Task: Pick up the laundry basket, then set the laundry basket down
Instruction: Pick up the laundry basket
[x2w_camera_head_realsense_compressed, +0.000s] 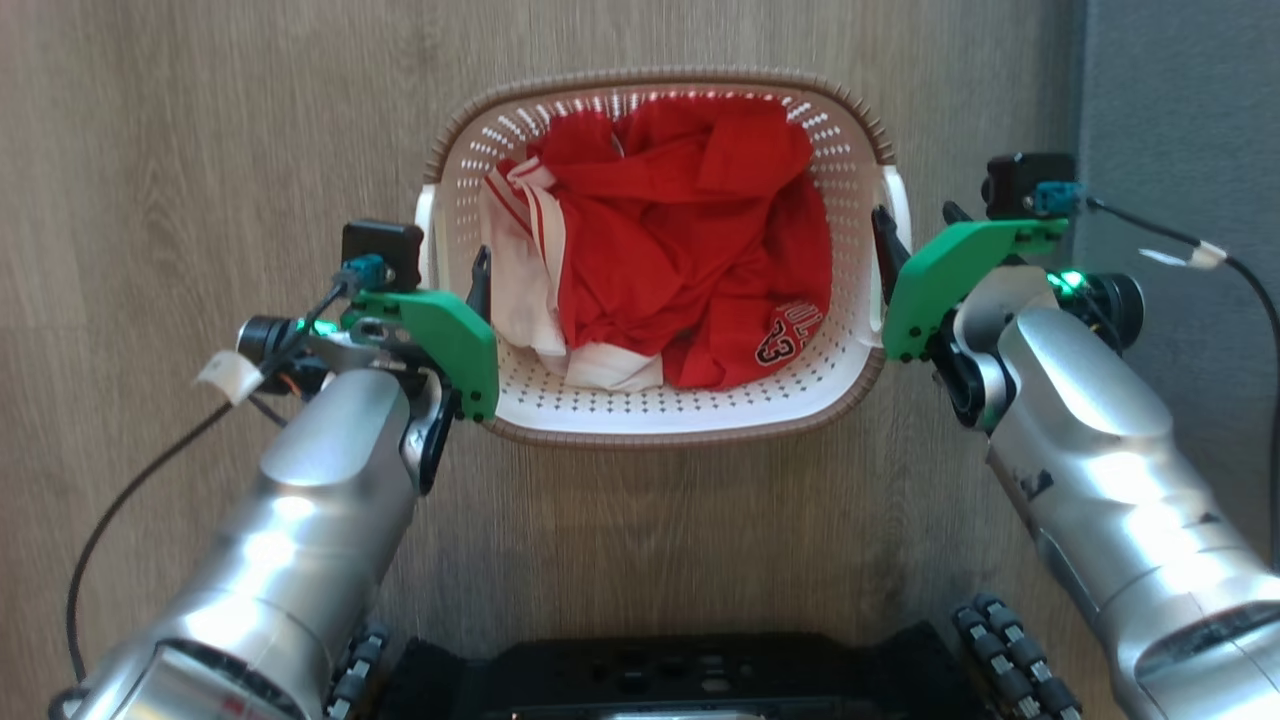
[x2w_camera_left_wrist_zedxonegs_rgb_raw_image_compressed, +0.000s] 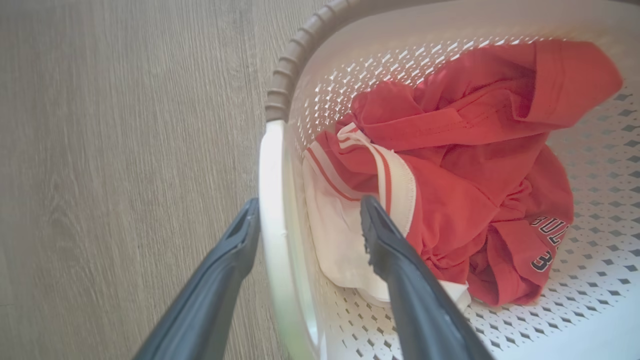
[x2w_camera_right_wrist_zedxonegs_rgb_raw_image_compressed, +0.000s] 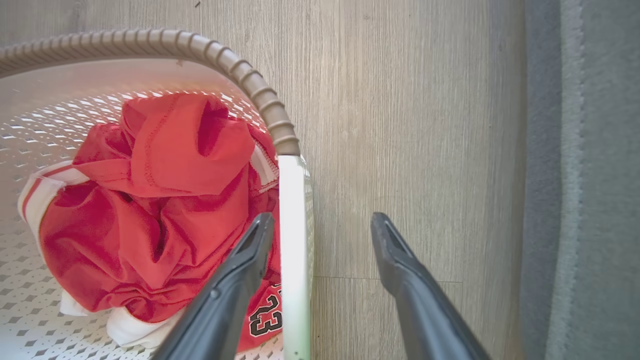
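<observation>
So, going across from the left: the laundry basket (x2w_camera_head_realsense_compressed: 690, 405) sits in the upper middle of the head view on the wood floor (x2w_camera_head_realsense_compressed: 200, 120), and I can't honestly tell if it's resting there or just off it.

My left gripper (x2w_camera_left_wrist_zedxonegs_rgb_raw_image_compressed: 310, 207) is spread wide and holding nothing. It straddles the white left handle (x2w_camera_left_wrist_zedxonegs_rgb_raw_image_compressed: 270, 200): the outer finger (x2w_camera_left_wrist_zedxonegs_rgb_raw_image_compressed: 235, 250) is right against the outside of the handle, and the inner finger (x2w_camera_left_wrist_zedxonegs_rgb_raw_image_compressed: 395, 260) hangs over the white-trimmed edge of the red jersey (x2w_camera_head_realsense_compressed: 690, 230). If I close now, I reckon the inner finger could drag cloth into the pinch, so I'd keep it clear of the jersey and bite only plastic.

In the middle, the jersey is heaped fairly evenly, so the load looks balanced.

Over on the right, my right gripper (x2w_camera_right_wrist_zedxonegs_rgb_raw_image_compressed: 321, 222) is wide too, and empty. The inner finger (x2w_camera_right_wrist_zedxonegs_rgb_raw_image_compressed: 240, 270) is close beside the right handle (x2w_camera_right_wrist_zedxonegs_rgb_raw_image_compressed: 292, 225), while the outer one (x2w_camera_right_wrist_zedxonegs_rgb_raw_image_compressed: 400, 270) is well apart from it, over bare floor. So this side has more travel before it grips.

My take: close both together, check both handles are pinched square, then raise both arms at the same rate so the basket stays level. The grey strip (x2w_camera_right_wrist_zedxonegs_rgb_raw_image_compressed: 590, 150) at the far right looks well clear.
</observation>
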